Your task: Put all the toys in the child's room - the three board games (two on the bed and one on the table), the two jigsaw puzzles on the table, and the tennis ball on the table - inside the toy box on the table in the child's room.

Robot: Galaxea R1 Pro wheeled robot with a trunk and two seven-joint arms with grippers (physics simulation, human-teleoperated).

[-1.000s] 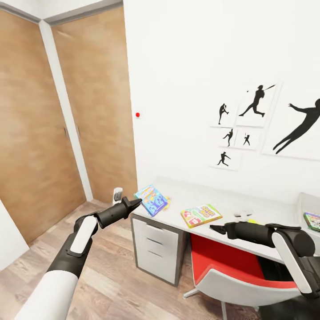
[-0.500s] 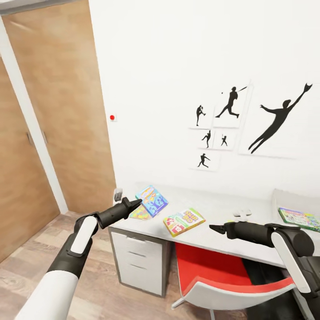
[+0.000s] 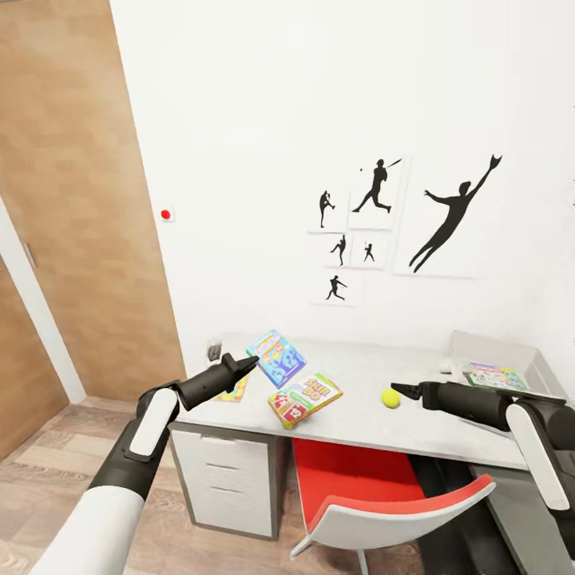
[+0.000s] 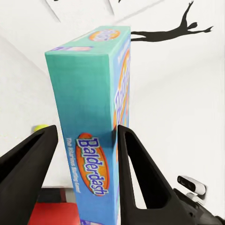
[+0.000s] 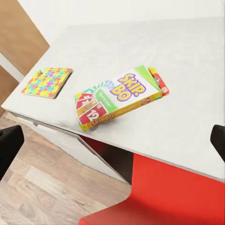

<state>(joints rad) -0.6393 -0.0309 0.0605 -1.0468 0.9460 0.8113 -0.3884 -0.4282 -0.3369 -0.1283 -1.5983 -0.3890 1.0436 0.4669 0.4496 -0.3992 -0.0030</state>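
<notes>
My left gripper (image 3: 244, 367) is shut on a blue Balderdash board game (image 3: 275, 357), held upright over the table's left end; the left wrist view shows the box (image 4: 91, 117) between both fingers. A Skip-Bo board game (image 3: 305, 398) rests tilted on the grey table (image 3: 359, 427). My right gripper (image 3: 399, 390) hovers open near the tennis ball (image 3: 390, 398), nothing between its fingers. A colourful jigsaw puzzle (image 3: 233, 390) lies flat at the table's left corner, also in the right wrist view (image 5: 47, 82). The pale toy box (image 3: 495, 351) at the table's right holds a flat game (image 3: 493, 375).
A red and white chair (image 3: 375, 495) is tucked under the table, beside a white drawer unit (image 3: 228, 479). Wooden doors (image 3: 72, 200) stand on the left. Silhouette pictures (image 3: 447, 216) hang on the white wall behind the table.
The camera has swung right, so the table slid left in the picture. The tennis ball and more of the toy box came into view. The left gripper kept its hold on the Balderdash box.
</notes>
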